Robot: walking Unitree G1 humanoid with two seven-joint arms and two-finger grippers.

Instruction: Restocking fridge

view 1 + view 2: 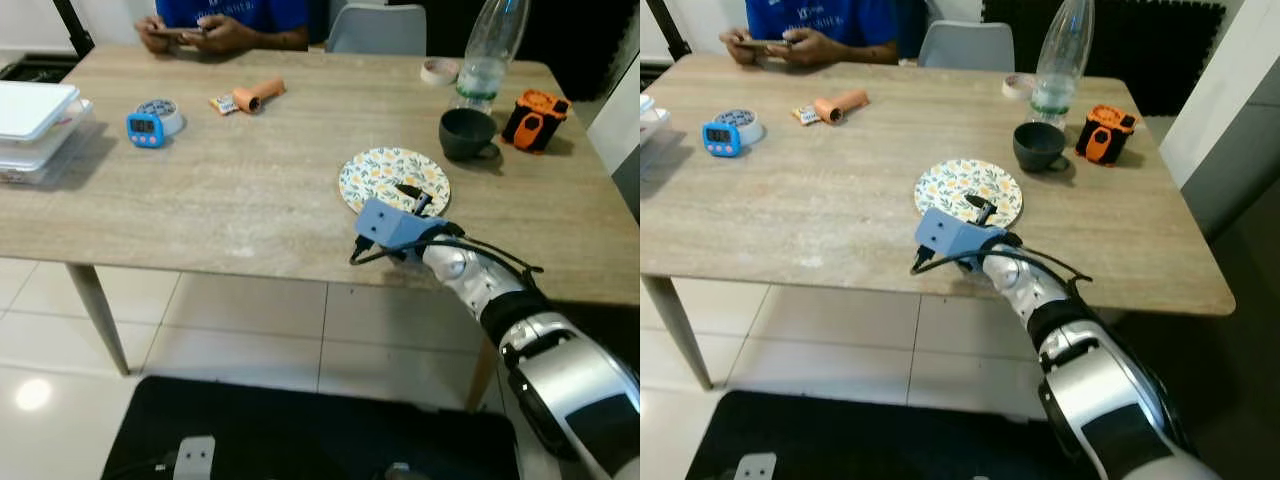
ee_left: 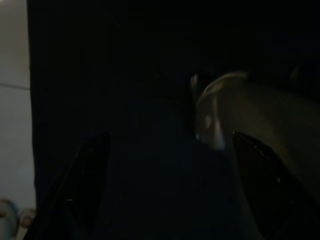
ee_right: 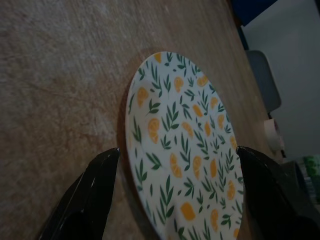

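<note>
Ceramic by the look of it, the lemon-and-leaf patterned plate [image 1: 394, 180] lies flat on the wooden table [image 1: 200, 200], close to the near edge and toward its right half. It should handle as stiff, fairly light and breakable, with a smooth glaze that may slip between hard fingers; the rim nearest the table edge looks like the place to take it, since it sits low and offers nothing else to pinch. The right gripper [image 3: 175, 195] hovers at that near rim with its two black fingers [image 3: 95, 195] spread wide, released and holding nothing (the wrist view frames the plate between them). The left gripper [image 2: 165, 190] hangs idle in the dark, its fingers apart.

Beyond the plate toward the far right corner stand a dark cup [image 1: 467, 133], an orange-and-black tool [image 1: 535, 119], a clear plastic bottle [image 1: 490, 50] and a roll of tape [image 1: 438, 70]. The cup is near the plate's far side, so a lift should draw back toward the near edge, where the room is open. Well apart, toward the far left, lie a blue timer [image 1: 146, 128], an orange cylinder [image 1: 258, 95] and white containers [image 1: 35, 125] at the left edge. A person's hands [image 1: 190, 33] rest at the far edge, holding a phone.
</note>
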